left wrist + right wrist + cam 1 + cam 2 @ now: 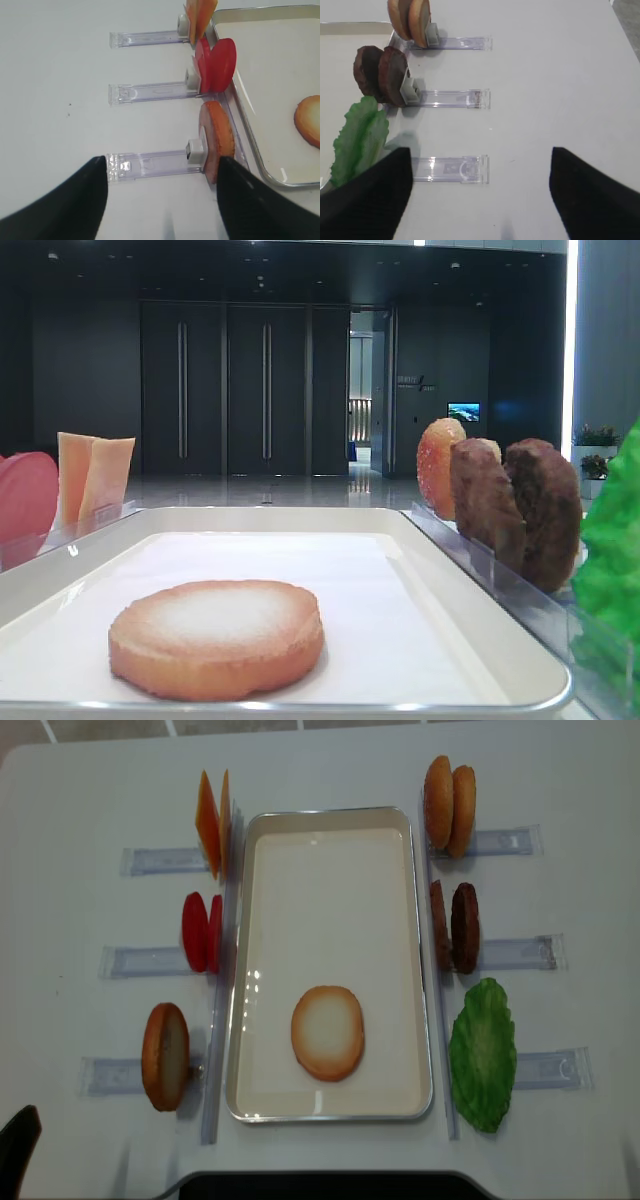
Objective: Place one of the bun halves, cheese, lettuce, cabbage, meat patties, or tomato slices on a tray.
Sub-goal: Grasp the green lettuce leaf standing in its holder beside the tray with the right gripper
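On the white tray (330, 890) lies a flat bun half (327, 1032), floury face up. Cheese (212, 823), tomato slices (201, 932) and a flat bun half (165, 1055) stand along its left side. Two bun halves (449, 805), meat patties (454, 926) and lettuce (483, 1052) stand on the right. Cabbage is out of view. My left gripper (162, 160) hangs open over the rack of the flat bun (217, 140), which is close to its right finger. Beside the lettuce (360, 140), my right gripper (480, 152) is open and empty.
Clear plastic racks (520, 952) stick out sideways from both long sides of the tray and hold the food upright. White tabletop (560, 75) lies beyond the racks. A dark base edge (320, 1186) runs along the near table edge.
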Controlling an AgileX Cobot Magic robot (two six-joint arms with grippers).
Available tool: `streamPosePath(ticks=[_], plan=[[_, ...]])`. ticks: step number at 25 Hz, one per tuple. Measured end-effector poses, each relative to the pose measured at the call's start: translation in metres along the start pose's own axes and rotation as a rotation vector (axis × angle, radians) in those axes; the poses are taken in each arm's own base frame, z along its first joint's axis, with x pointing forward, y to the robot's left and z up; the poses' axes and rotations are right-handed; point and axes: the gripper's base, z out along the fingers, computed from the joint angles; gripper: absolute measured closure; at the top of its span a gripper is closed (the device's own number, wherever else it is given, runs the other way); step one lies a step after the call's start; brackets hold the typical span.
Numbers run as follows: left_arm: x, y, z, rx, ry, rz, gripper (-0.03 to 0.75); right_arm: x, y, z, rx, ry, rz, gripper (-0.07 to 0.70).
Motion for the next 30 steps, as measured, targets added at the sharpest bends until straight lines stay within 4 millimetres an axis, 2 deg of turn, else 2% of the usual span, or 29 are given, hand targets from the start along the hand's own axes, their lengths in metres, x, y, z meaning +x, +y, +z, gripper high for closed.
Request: streamPosePath(ticks=[13,20,25,30], plan=[[0.000,0.000,0.000,0.000,0.000,0.000,0.199,0.000,0.000,0.000,0.000,0.000,-0.008,0.094],[0.000,0.000,0.000,0.000,0.000,0.000,0.199,-0.007,0.002,-0.007,-0.015,-0.048,-0.010,0.094],[0.000,0.000,0.000,0.000,0.000,0.000,0.199,-0.018,0.002,0.010,-0.033,0.113,0.009,0.094],[0.000,0.000,0.000,0.000,0.000,0.000,0.199,-0.048,0.008,0.035,-0.112,0.358,0.069,0.094]])
